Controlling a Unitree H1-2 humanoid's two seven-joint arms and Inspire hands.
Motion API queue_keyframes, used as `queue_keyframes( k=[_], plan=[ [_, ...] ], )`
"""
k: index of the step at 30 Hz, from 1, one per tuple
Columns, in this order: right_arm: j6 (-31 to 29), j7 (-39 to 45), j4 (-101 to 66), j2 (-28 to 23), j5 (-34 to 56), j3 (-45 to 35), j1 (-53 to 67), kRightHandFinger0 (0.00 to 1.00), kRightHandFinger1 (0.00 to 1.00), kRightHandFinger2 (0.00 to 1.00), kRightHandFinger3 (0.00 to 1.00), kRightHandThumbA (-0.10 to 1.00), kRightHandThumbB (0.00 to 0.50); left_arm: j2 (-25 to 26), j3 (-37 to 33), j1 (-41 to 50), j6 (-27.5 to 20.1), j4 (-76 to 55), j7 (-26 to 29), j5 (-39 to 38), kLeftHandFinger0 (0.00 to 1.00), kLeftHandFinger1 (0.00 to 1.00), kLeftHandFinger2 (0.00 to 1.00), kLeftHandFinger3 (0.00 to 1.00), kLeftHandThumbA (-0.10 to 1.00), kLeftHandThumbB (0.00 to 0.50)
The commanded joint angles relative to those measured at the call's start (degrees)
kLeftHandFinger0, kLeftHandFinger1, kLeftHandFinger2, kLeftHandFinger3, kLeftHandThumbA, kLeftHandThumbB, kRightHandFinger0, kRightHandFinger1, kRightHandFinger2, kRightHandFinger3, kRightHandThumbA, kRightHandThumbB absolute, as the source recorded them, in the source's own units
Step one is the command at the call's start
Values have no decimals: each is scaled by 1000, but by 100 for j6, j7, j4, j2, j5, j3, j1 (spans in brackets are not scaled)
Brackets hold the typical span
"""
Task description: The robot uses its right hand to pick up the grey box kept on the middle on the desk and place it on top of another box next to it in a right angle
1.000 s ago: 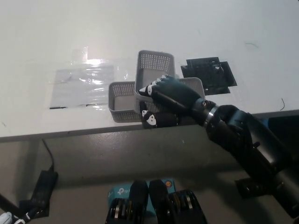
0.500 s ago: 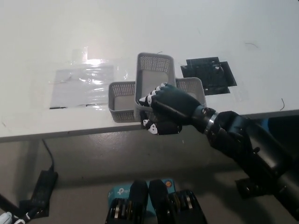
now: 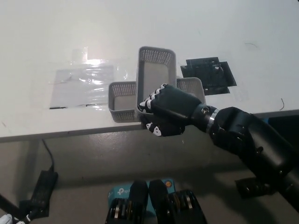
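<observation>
We see the black right hand (image 3: 169,111) closed on the near end of the grey box (image 3: 155,74), which lies crosswise atop the second grey box (image 3: 122,98) near the white desk's (image 3: 140,28) near edge.

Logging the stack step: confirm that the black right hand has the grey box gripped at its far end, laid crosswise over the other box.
Not quite. The head view shows the right hand shut on the near end of the grey box, at the desk edge. It does lie crosswise over the other box.
</observation>
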Motion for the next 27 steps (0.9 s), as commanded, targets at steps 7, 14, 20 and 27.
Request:
queue_keyframes(
  k=[7,14,20,27],
  plan=[
    [272,474,-590,-295,-136,-287,-133,1000,1000,1000,1000,570,229,67,8,109,-54,-108,-42,-43,0,182,171,23,1000,276],
    [285,913,-924,-445,-26,-464,-319,985,1000,1000,1000,603,244,55,-19,156,2,-185,-33,0,17,190,191,43,1000,276],
    [170,985,-1030,-513,71,-638,-422,903,1000,1000,1000,561,253,53,-42,162,19,-149,-47,7,1,207,216,71,1000,290],
    [163,1302,-1329,-619,219,-806,-397,917,1000,1000,1000,533,242,74,-62,144,-2,-148,-25,66,0,190,179,49,1000,268]
  ],
)
